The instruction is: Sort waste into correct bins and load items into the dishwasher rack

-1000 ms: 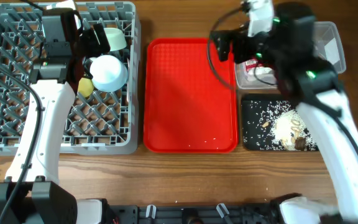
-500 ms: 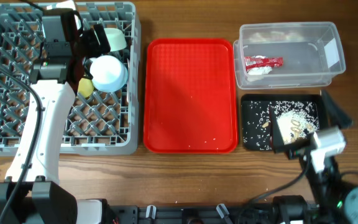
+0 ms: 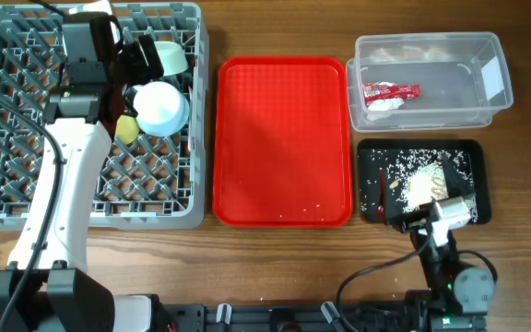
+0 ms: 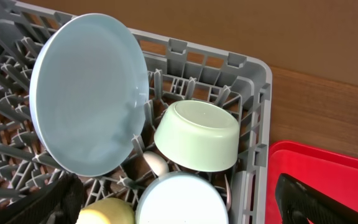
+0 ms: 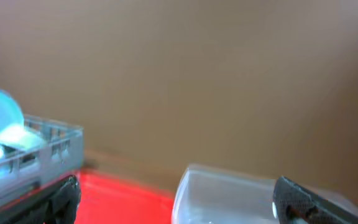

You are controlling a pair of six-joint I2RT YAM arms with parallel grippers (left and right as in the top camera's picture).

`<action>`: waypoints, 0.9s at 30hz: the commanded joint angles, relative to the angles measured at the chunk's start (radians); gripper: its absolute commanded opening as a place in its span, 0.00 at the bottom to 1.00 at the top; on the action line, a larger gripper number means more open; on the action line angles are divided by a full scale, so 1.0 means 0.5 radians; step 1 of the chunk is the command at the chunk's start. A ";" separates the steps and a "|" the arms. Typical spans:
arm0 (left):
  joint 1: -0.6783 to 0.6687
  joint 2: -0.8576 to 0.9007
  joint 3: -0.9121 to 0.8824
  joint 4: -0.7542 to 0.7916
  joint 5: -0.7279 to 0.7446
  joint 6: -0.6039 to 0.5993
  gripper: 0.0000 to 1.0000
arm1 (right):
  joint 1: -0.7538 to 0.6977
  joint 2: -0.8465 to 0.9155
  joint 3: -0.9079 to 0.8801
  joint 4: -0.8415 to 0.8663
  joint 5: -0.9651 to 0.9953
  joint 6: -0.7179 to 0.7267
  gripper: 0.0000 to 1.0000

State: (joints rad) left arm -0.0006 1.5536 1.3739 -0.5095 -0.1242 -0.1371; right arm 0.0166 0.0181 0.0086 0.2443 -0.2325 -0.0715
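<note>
The grey dishwasher rack (image 3: 26, 120) holds the pale blue plate (image 4: 89, 93) on edge, the pale green bowl (image 3: 171, 57), the pale blue bowl (image 3: 161, 106), the yellow cup (image 3: 127, 129) and a cream spoon (image 4: 156, 163). My left gripper (image 3: 141, 60) hovers open and empty above these dishes (image 4: 179, 208). The clear tub (image 3: 498, 103) holds the red sachet (image 3: 390, 91) and white tissue (image 3: 387, 104). The black tray (image 3: 482, 184) holds rice and brown scraps (image 3: 422, 180). My right gripper (image 3: 404, 217) is open and empty, held well above the black tray.
The red tray (image 3: 279, 138) lies between rack and bins with a few grains near its front edge. The right wrist view looks level across the table at the red tray (image 5: 123, 199), the tub (image 5: 229, 193) and the rack's corner (image 5: 36, 149).
My right arm swung from above the clear tub to above the black tray. The left arm has not moved.
</note>
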 commanded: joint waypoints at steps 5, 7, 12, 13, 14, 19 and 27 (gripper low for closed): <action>-0.002 -0.003 0.002 0.005 0.016 -0.018 1.00 | -0.010 -0.030 -0.007 -0.453 0.031 0.056 1.00; -0.002 -0.003 0.002 0.005 0.016 -0.018 1.00 | -0.010 -0.017 -0.006 -0.454 0.030 0.053 1.00; -0.002 -0.003 0.002 0.005 0.016 -0.018 1.00 | -0.010 -0.014 -0.006 -0.454 0.031 0.053 1.00; -0.002 -0.003 0.002 0.005 0.016 -0.018 1.00 | -0.010 -0.014 -0.007 -0.455 0.031 0.052 1.00; -0.002 -0.003 0.002 0.005 0.016 -0.018 1.00 | -0.010 -0.014 -0.006 -0.455 0.031 0.052 1.00; -0.002 -0.003 0.002 0.005 0.016 -0.018 1.00 | -0.010 -0.014 -0.007 -0.455 0.031 0.053 1.00; -0.002 -0.003 0.002 0.005 0.015 -0.018 1.00 | -0.010 -0.014 -0.007 -0.455 0.031 0.053 1.00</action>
State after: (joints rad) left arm -0.0006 1.5536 1.3739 -0.5095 -0.1246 -0.1371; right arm 0.0158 0.0154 0.0063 0.0147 -0.2298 -0.0559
